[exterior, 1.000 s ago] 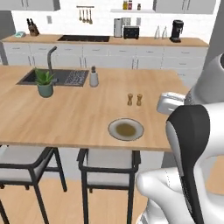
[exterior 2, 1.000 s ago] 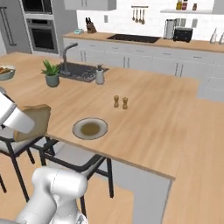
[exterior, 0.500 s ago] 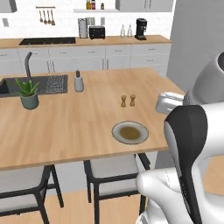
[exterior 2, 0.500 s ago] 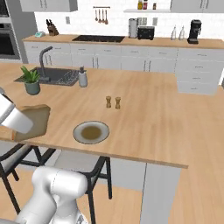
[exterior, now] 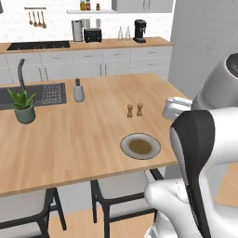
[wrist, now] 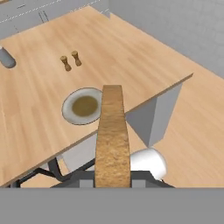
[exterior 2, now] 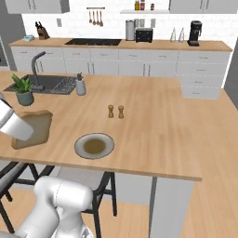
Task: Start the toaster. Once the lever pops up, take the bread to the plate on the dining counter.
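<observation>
one bread (exterior 2: 33,129) slice in end effector (wrist: 113,177)

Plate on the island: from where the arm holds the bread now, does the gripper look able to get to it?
Probably yes. The plate lies bare near the counter's front edge, the shakers stand well behind it, and the bread hangs beside it.

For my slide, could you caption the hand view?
Gripper holding bread edge-on beside the plate on the dining counter.

No readable txt, labels, brands or nos. anywhere; marks on far appliances too small.
</observation>
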